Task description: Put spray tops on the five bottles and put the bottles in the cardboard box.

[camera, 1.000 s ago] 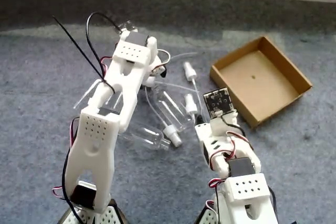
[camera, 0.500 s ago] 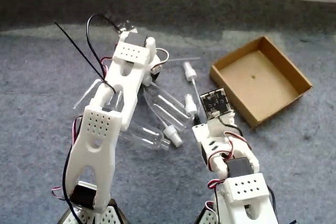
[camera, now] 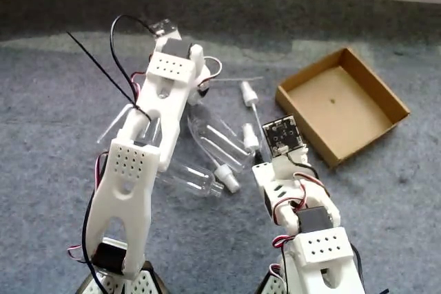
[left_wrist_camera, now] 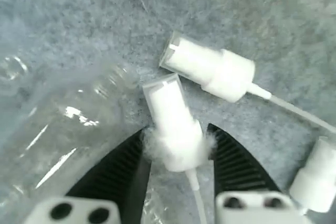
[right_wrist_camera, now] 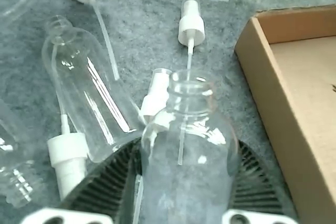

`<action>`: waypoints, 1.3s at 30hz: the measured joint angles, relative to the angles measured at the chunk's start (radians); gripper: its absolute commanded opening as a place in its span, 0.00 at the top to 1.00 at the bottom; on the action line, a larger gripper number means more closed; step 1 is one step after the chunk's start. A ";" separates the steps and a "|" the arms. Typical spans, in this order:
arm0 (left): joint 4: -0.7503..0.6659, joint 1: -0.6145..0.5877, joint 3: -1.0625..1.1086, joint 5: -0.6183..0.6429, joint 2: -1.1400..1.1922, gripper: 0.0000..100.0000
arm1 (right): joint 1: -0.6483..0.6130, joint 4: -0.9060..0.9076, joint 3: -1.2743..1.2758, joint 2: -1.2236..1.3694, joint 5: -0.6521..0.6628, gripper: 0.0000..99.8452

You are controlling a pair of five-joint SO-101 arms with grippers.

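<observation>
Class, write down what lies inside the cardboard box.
The cardboard box holds nothing but its bare brown floor with one small dark spot. Its near wall hides a strip of floor behind it.

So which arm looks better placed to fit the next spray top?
Probably left: the left gripper grips a spray top, while the right gripper holds an open-necked bottle ready for capping.

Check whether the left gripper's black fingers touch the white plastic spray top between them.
Touching. The left wrist view shows both black fingers of the left gripper pressed against the collar of the white plastic spray top, no gap either side.
</observation>
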 measured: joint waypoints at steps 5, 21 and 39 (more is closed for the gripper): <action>0.129 0.000 -0.219 -0.002 0.000 0.97 | 0.000 0.000 0.000 0.000 0.000 0.84; 0.192 0.034 -0.560 -0.611 -0.054 0.97 | 0.000 0.000 0.000 0.000 0.000 0.84; 0.198 0.032 -0.562 -0.632 -0.402 0.97 | -0.132 0.000 0.002 0.000 0.003 0.84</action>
